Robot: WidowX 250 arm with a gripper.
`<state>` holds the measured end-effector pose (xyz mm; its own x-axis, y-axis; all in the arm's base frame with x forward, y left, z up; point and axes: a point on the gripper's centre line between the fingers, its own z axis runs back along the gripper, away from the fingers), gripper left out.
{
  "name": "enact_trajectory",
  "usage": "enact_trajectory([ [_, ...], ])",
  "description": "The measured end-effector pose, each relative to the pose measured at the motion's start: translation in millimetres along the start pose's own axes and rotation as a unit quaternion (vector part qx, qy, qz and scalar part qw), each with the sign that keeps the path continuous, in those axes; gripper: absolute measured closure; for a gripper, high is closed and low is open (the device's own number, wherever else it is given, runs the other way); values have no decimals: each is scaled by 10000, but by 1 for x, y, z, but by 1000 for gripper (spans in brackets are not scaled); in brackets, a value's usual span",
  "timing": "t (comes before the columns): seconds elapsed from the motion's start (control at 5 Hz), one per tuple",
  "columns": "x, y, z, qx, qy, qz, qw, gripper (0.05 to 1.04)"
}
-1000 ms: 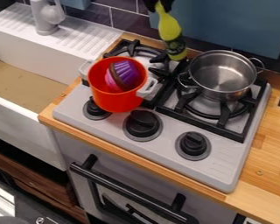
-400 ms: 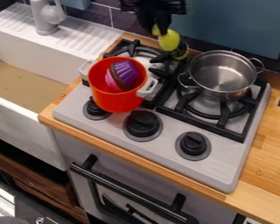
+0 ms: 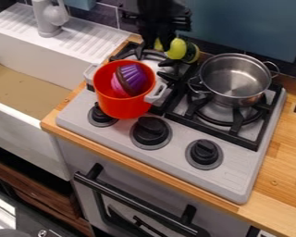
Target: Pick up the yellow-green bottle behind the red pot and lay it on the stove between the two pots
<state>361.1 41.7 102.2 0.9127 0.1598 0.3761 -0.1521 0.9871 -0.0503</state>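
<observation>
Even indoor light, soft shadows, glints on metal pot [image 3: 236,79]

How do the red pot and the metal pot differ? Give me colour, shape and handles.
The red pot is bright orange-red; the metal pot is shiny silver.
The red pot has the narrower mouth; the metal pot is wider.
The red pot's handles are chunky and pale; the metal pot's are thin loops.
Both stand upright and lidless.
</observation>
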Motion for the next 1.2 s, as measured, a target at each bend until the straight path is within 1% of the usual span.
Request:
enact_trajectory([
  [0.2,-6,2,0,131,175,66,9997,827],
  [0.4,-13,1,-15,284,570,116,9979,827],
  [0.6,-19,1,-24,309,760,86,9966,827],
  [0.8,-25,0,-29,285,938,120,9951,830],
  [1.0,-19,2,-25,210,1003,290,9943,776],
  [1.2,-6,7,-18,117,873,473,9950,504],
])
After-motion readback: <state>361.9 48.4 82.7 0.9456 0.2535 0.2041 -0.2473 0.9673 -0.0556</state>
